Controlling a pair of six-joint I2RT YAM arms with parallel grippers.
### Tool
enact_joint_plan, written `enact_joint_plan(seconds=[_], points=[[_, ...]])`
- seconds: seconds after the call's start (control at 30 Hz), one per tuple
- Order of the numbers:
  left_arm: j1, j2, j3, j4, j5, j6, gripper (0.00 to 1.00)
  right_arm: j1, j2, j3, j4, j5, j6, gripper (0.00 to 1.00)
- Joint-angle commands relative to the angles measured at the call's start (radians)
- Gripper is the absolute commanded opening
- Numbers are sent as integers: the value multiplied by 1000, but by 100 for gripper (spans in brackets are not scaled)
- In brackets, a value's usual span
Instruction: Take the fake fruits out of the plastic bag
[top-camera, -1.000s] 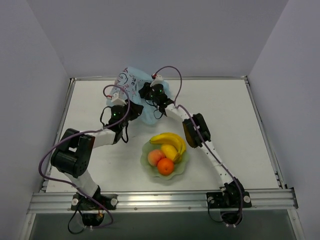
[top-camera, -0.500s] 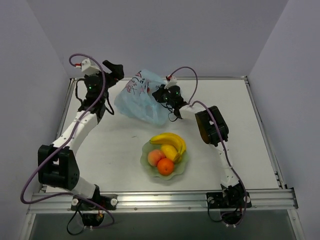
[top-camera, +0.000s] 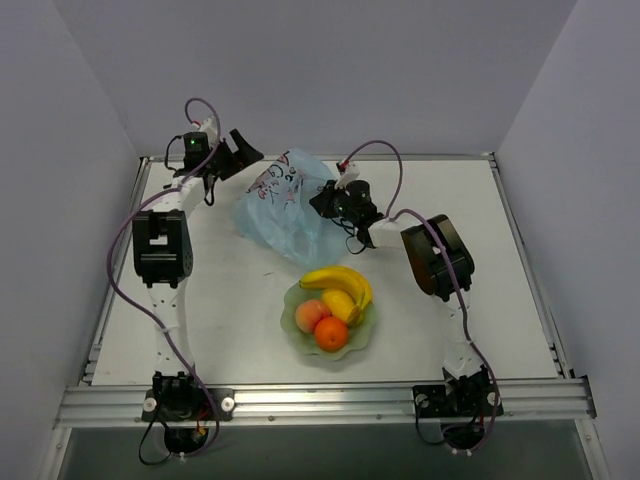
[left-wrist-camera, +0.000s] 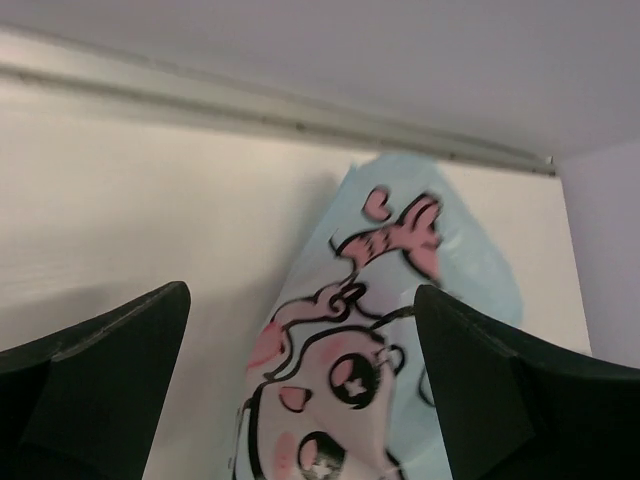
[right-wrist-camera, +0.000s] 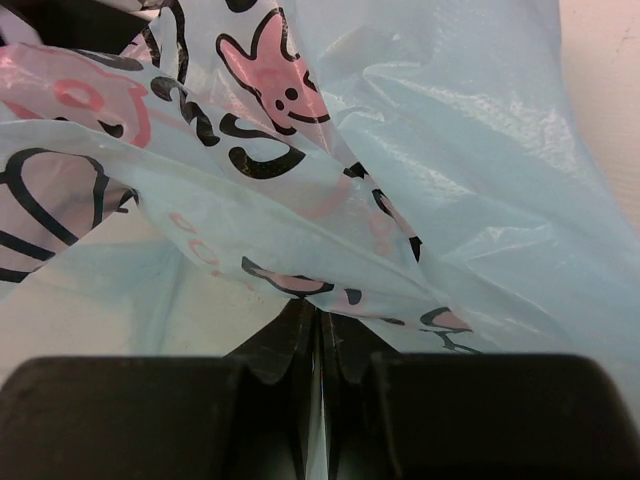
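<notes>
Top external view: my left arm runs straight up the table (top-camera: 220, 300) from its base, folds at the elbow and stretches on to the far corner left of the plastic bag (top-camera: 285, 205), its wrist turned toward that bag. My left gripper (left-wrist-camera: 302, 295) is released, the two dark fingers (left-wrist-camera: 110, 370) spread wide and holding nothing, apart from the bag, whose pink-and-black cartoon print shows between them in the left wrist view. My right arm climbs from its base, bends at the elbow to the right of the bag, and its forearm reaches in to the bag's right edge. There my right gripper (right-wrist-camera: 320, 325) is clenched, jaws pressed together on a fold of the thin blue film. The bag lies crumpled on the table. The fake fruits (top-camera: 340, 303) sit on the near side of the bag in a pale green bowl (top-camera: 287, 318): a banana (top-camera: 340, 277), a peach (top-camera: 312, 315) and an orange (top-camera: 331, 333) among them, apart from the bag.
</notes>
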Motion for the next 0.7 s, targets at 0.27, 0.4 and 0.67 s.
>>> enact_joint_plan(seconds=[0.27,0.4,0.67], points=[[-15,88,66,17,379,-107,96,3,-61,-20,51,-12,-18,3],[-29,111,42,90,383,-144,95,3,-64,-22,53,-17,-12,5],[-33,107,-70,443,368,-392,2,6,-81,-33,53,-6,-21,13]])
